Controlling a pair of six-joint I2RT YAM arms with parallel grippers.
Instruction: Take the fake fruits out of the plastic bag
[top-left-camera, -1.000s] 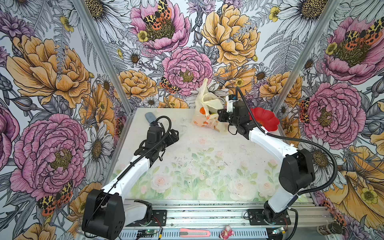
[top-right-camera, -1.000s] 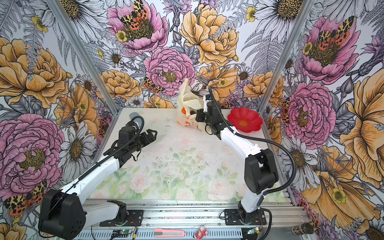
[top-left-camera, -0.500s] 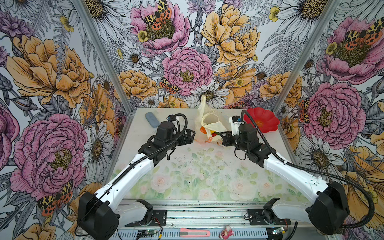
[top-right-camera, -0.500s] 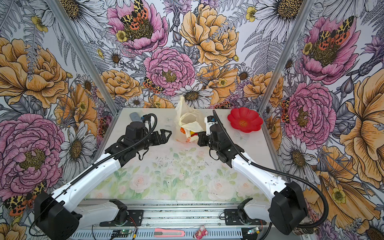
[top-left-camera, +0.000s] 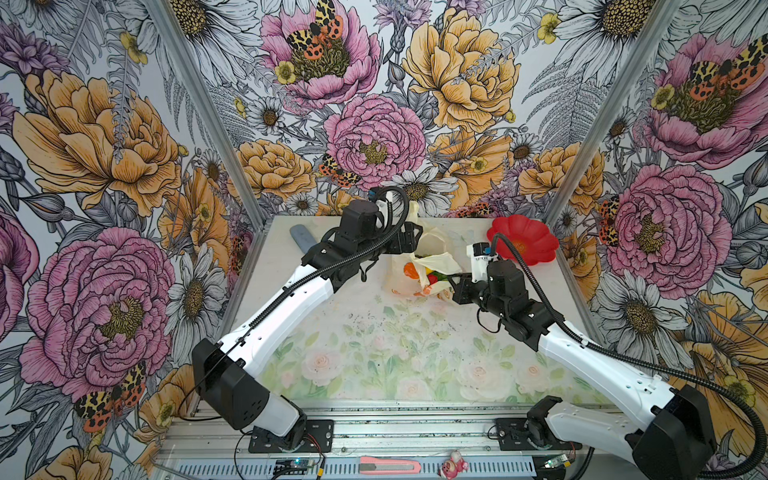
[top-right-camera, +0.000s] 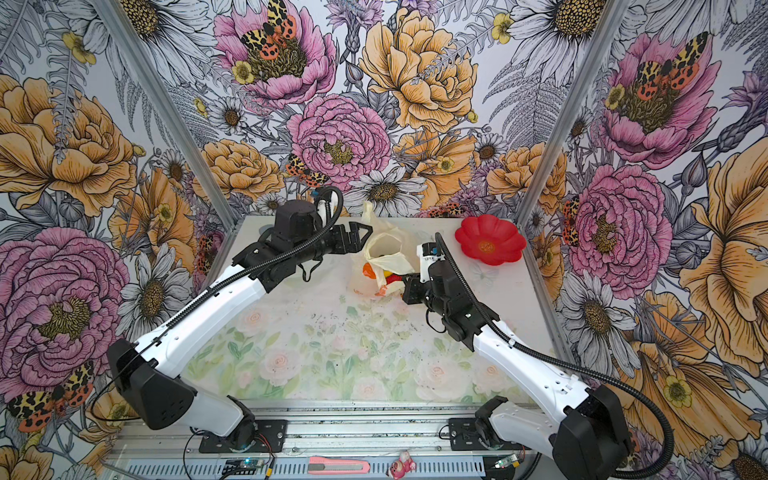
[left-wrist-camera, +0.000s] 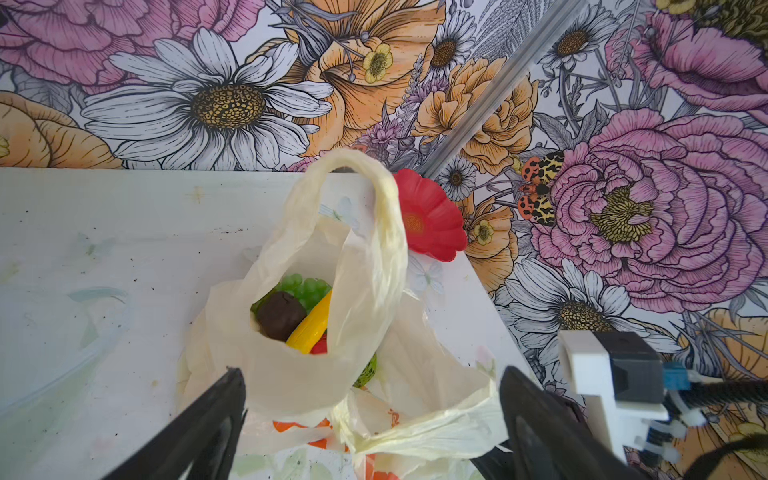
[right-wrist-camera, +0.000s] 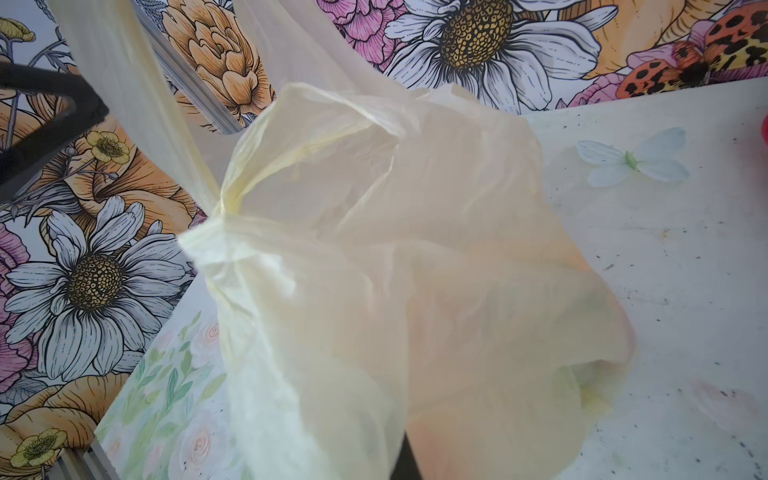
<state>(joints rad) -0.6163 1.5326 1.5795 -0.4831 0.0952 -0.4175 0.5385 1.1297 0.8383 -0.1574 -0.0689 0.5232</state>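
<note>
1 limp pale-yellow plastic bag (left-wrist-camera: 291, 382), pinched by right gripper (top-left-camera: 456, 286); left gripper (left-wrist-camera: 370, 376) spread nearby; glossy toy fruits (left-wrist-camera: 297, 305) likely light, slick: grasp yellow banana (left-wrist-camera: 311, 328) mid-length.

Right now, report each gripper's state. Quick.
Left gripper: open, holding nothing, poised at the plastic bag.
Right gripper: shut on the plastic bag's edge.

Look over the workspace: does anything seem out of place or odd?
Yes. A pink box cutter and a small pink figurine lie on the base frame below the table's near edge, apart from the task. Dark specks dot the table.
</note>
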